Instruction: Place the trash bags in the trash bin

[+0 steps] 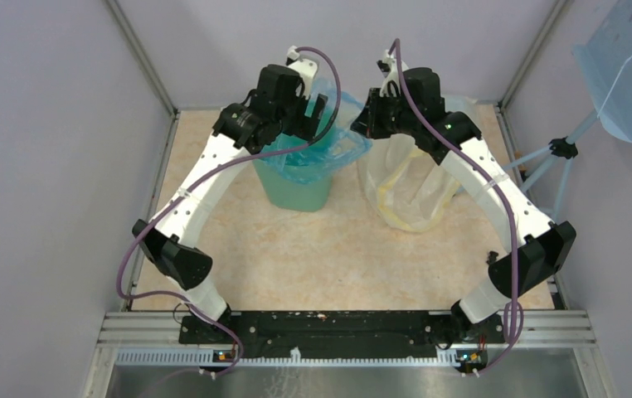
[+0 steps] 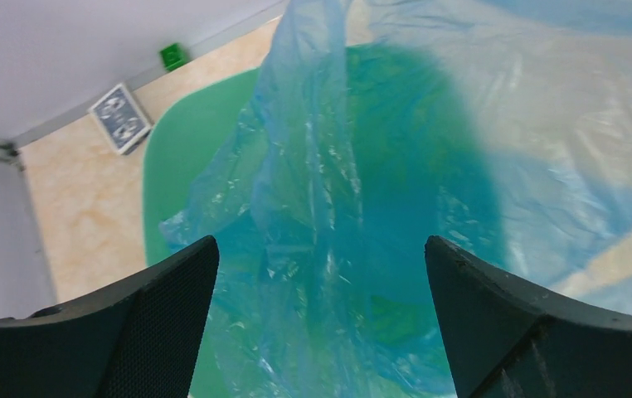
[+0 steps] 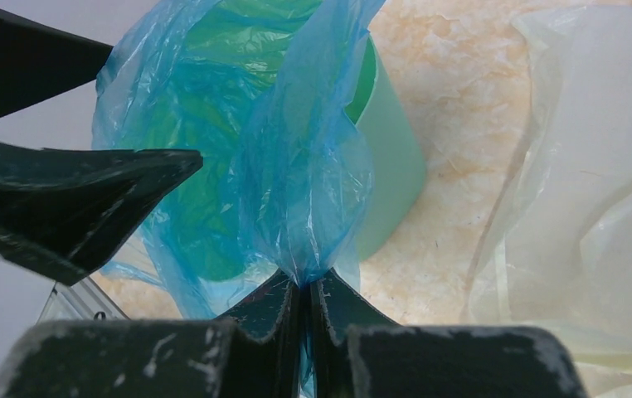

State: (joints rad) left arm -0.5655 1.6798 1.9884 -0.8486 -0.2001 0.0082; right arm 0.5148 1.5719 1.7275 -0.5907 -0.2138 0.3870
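Observation:
The mint-green trash bin point(image 1: 296, 189) stands at the back of the table. The crinkly blue trash bag point(image 1: 333, 149) hangs partly inside it and spills over its right rim. My left gripper point(image 1: 308, 106) hovers over the bin's mouth. In the left wrist view it point(image 2: 321, 274) is open, with the blue bag point(image 2: 313, 199) and bin point(image 2: 176, 149) below and nothing between the fingers. My right gripper point(image 3: 304, 282) is shut on a gathered fold of the blue bag point(image 3: 304, 166), just right of the bin point(image 3: 391, 174).
A larger clear bag with yellow bands point(image 1: 412, 186) slumps right of the bin, under the right arm. A pale blue perforated panel on a stand point(image 1: 628, 66) sits at the far right. A small white device point(image 2: 120, 118) lies at the back wall.

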